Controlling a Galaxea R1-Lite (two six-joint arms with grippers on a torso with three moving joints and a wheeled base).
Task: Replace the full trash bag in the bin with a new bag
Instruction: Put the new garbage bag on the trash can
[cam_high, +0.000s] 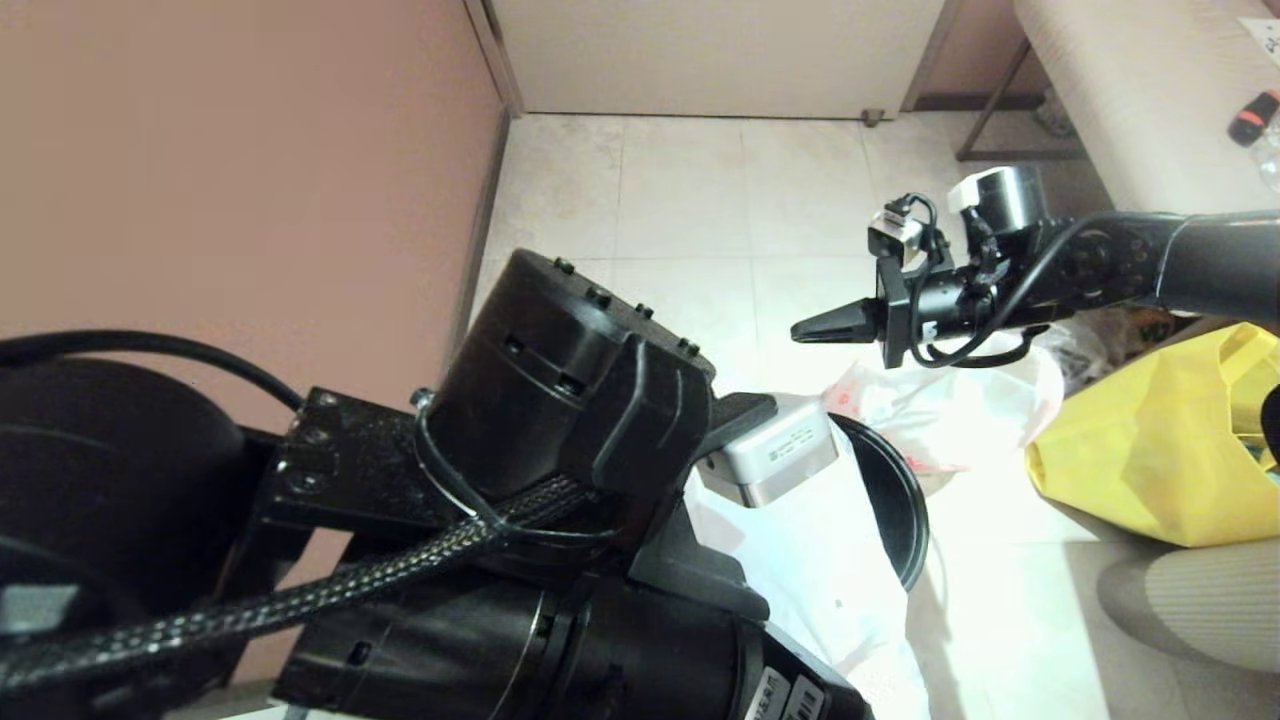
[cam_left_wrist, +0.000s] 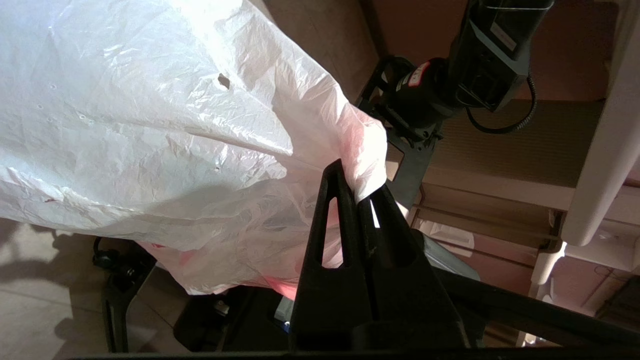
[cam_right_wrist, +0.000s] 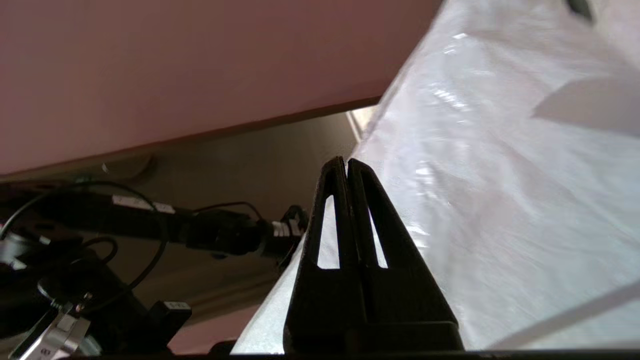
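Note:
My left gripper (cam_left_wrist: 361, 186) is shut on the pink rim of the new bag (cam_left_wrist: 150, 125), a thin white film with no bottles showing through. In the head view this bag (cam_high: 820, 570) hangs over the near side of the bin (cam_high: 900, 500), whose dark inside shows empty; the left fingers are hidden under their own wrist. A bulging white bag with red marks, the full trash bag (cam_high: 945, 410), lies on the floor just beyond the bin. My right gripper (cam_high: 800, 328) hovers above it, shut and empty (cam_right_wrist: 346, 161), beside white film (cam_right_wrist: 500, 175).
A big yellow bag (cam_high: 1150, 450) sits on the floor to the right of the bin. A pink wall (cam_high: 230, 170) runs along the left. A bench (cam_high: 1130, 90) stands at the back right, and pale floor tiles (cam_high: 700, 200) lie beyond.

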